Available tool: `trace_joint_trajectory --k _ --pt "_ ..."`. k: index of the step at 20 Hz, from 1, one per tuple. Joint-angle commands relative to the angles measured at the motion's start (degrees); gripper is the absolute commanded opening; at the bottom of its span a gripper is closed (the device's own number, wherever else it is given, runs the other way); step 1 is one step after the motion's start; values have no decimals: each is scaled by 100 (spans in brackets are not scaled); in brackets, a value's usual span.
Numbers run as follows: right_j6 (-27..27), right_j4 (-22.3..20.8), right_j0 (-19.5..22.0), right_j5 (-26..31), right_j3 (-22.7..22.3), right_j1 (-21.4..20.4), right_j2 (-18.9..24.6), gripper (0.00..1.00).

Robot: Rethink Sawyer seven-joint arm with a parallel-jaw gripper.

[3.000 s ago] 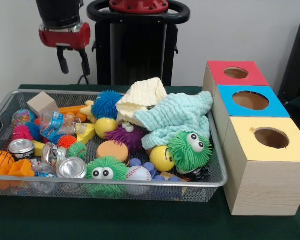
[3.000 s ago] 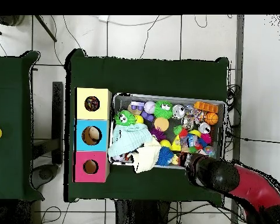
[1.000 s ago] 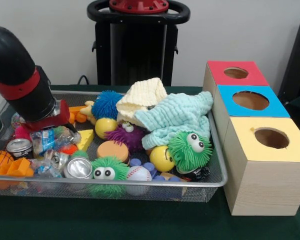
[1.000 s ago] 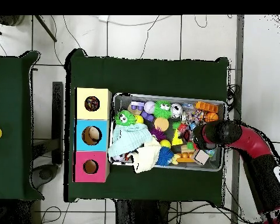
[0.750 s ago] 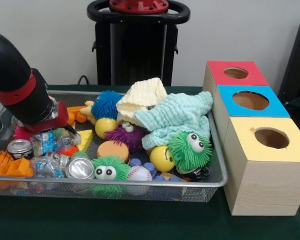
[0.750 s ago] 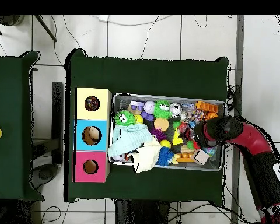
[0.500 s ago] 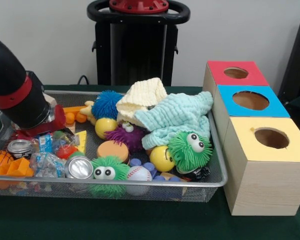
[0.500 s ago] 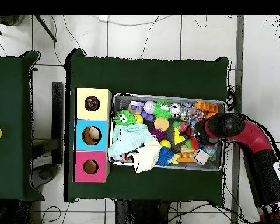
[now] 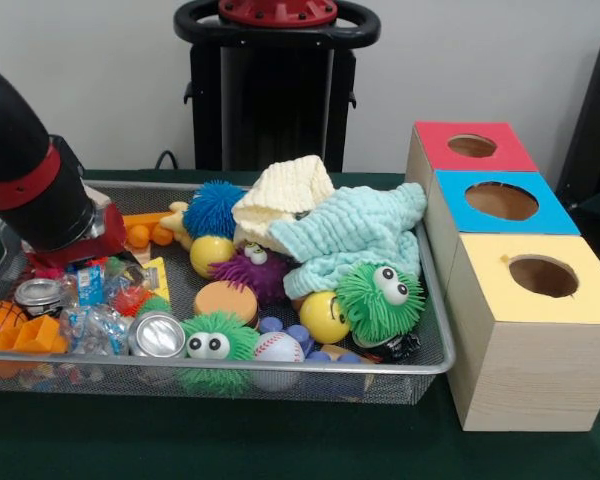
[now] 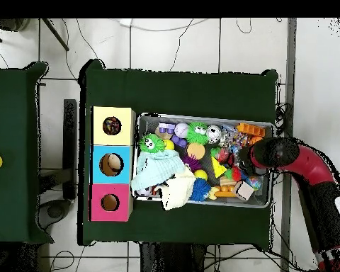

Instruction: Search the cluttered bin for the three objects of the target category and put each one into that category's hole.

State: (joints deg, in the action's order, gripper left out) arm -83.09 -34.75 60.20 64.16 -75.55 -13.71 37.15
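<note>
The bin (image 9: 280, 368) is a wide wire mesh tray full of toys; it also shows in the overhead view (image 10: 201, 118). Three wooden boxes with holes stand beside it: red (image 9: 470, 145), blue (image 9: 500, 200) and yellow (image 9: 540, 275). My gripper (image 9: 72, 258) is down in the bin's left end among the clutter, its tip hidden behind the red and black wrist. In the overhead view the gripper (image 10: 245, 160) is at the bin's right end. A crushed can (image 9: 158, 334), a crumpled plastic bottle (image 9: 95, 326) and a second can (image 9: 40, 295) lie just in front of it.
A cream cloth (image 9: 280, 190) and a mint cloth (image 9: 355, 235) are heaped at the bin's back right. Around them lie green fuzzy toys (image 9: 380, 295), a purple one (image 9: 255, 270), a blue one (image 9: 212, 207), a baseball (image 9: 277, 347), a yellow ball (image 9: 323, 315) and an orange basketball (image 9: 0, 320).
The arm came down from above the bin's back left into the clutter, then drew slightly left and back. The bottle and cans near it shifted a little.
</note>
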Motion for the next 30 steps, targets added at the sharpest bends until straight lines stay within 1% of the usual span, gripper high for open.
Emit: trace_joint_trajectory --k 1,2,3,7,11,13,15,19,21,26,27,30 --pt "912 -264 99 -827 -281 -860 171 100" --pt "826 -191 114 -713 -487 -1154 164 100" --pt "804 -170 95 -662 -506 -1223 163 100" --pt "763 -94 56 -510 -595 -1476 167 100" --pt "791 -69 5 -527 -550 -1540 189 100" --pt "814 -64 -9 -565 -525 -1539 206 100" --pt "842 -112 -31 -733 -419 -1466 238 100" --pt "1005 -168 -107 -761 -78 -1191 247 100" --pt "1047 -178 -142 -772 10 -1114 238 100" --pt "991 -154 -162 -887 -8 -1091 216 100" --pt "931 -166 -165 -983 -68 -1087 205 100" --pt "858 -208 -235 -1127 -11 -962 173 100"
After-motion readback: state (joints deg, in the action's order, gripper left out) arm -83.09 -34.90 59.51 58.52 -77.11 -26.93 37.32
